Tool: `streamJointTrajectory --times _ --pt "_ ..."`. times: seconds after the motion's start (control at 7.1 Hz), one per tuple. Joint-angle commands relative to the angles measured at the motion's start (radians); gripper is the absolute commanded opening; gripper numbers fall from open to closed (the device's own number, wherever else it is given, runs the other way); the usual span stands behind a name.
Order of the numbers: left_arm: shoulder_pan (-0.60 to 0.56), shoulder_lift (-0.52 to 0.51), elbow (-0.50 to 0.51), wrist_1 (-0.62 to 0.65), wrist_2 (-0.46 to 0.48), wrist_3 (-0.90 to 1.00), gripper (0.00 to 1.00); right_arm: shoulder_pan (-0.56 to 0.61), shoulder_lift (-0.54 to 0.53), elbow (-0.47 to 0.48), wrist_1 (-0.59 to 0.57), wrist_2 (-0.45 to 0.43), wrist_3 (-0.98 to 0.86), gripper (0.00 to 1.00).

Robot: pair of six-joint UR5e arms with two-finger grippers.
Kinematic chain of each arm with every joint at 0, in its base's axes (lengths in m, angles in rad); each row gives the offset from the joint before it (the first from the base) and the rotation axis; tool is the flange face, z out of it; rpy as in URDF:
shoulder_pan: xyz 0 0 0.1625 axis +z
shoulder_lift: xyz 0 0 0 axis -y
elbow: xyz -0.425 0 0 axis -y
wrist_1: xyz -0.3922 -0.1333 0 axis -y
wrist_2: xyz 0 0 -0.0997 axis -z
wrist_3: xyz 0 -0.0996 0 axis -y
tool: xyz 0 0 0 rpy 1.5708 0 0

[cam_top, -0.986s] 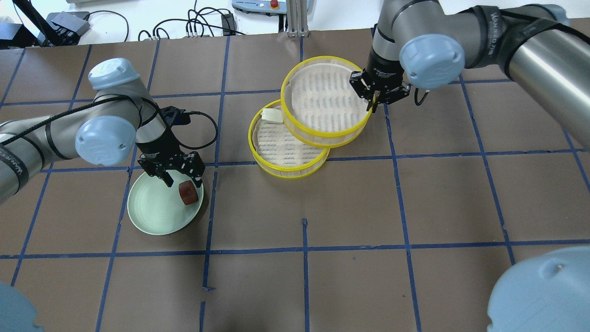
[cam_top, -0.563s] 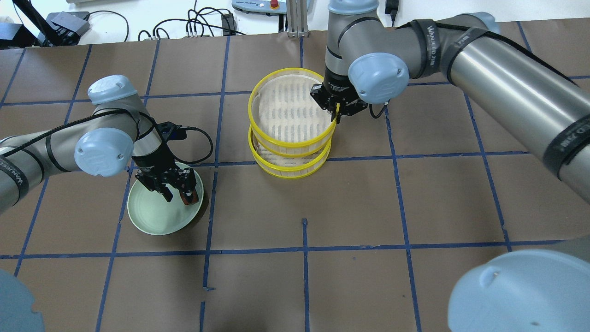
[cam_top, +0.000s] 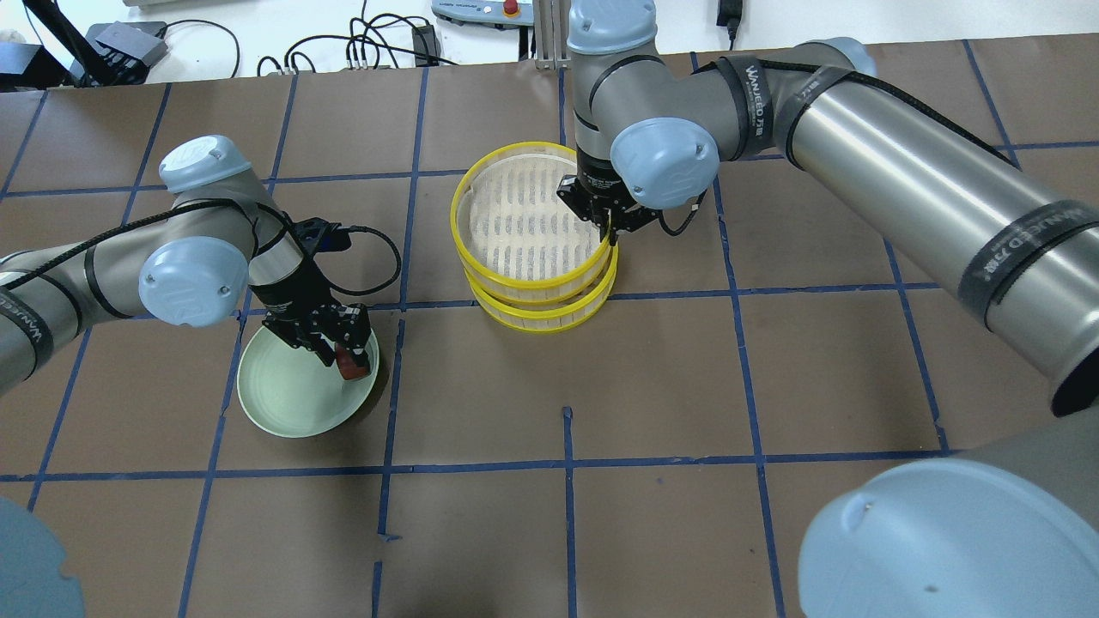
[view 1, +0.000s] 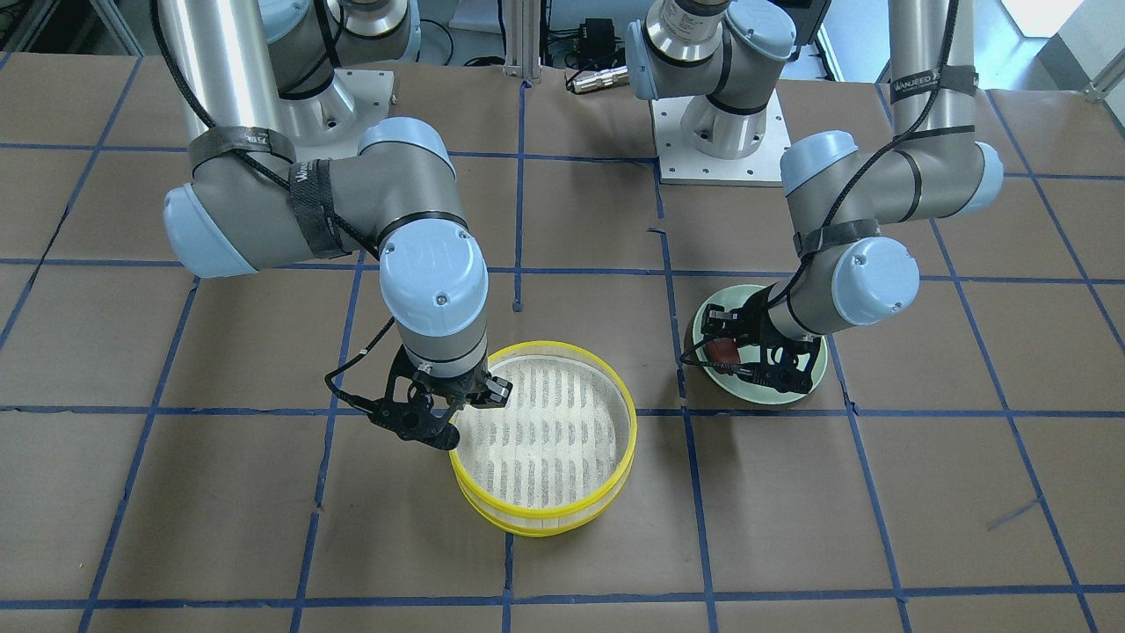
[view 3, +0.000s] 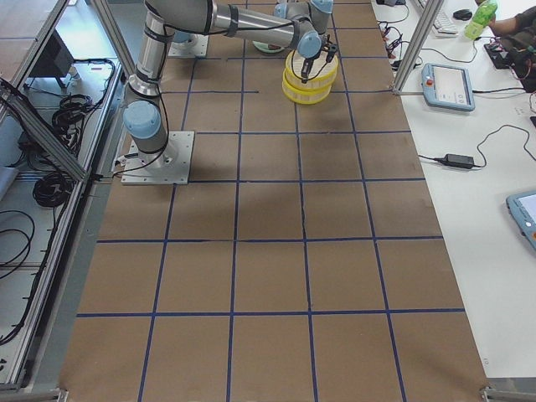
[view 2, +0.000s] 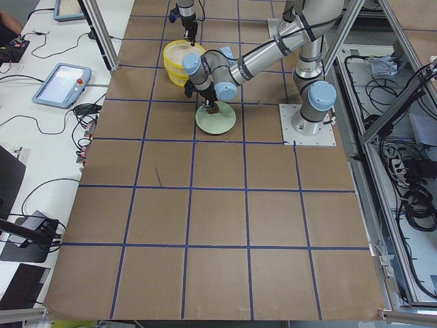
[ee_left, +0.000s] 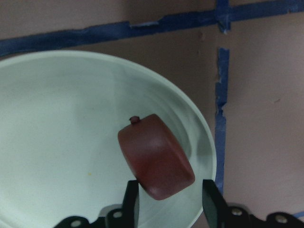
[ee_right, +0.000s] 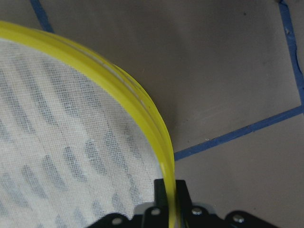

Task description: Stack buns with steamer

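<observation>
My right gripper is shut on the yellow rim of the upper steamer tray and holds it over the lower steamer tray, nearly aligned with it. The pinch on the rim shows in the right wrist view. The white bun is hidden under the upper tray. My left gripper is open and low over the mint-green plate. Its fingers straddle the reddish-brown bun, which lies at the plate's right side. The bun also shows in the front view.
Brown paper with blue tape grid lines covers the table. The left arm's cable loops between the plate and the steamer stack. Cables and a pendant lie beyond the table's far edge.
My right gripper carried the upper tray left, from beside the lower tray to over it, covering the white bun. My left gripper lowered around the reddish-brown bun and its fingers narrowed.
</observation>
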Motion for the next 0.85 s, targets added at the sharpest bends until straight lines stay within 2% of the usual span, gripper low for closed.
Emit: streamJointTrajectory --times 0.0,0.14,0.28,0.7 --pt "0.0 -0.001 -0.009 0.018 0.002 0.004 0.44 0.001 -0.011 -0.002 0.041 -0.009 -0.004 0.07" --pt "0.0 -0.004 -0.011 0.018 0.002 0.013 0.27 0.001 -0.021 -0.005 0.041 -0.007 -0.003 0.07" --pt "0.001 -0.002 -0.006 0.018 0.002 0.019 0.03 0.001 -0.025 -0.005 0.041 0.0 0.002 0.07" --pt "0.012 0.016 0.02 0.02 0.007 0.081 0.0 0.001 -0.02 0.002 0.062 -0.009 -0.003 0.08"
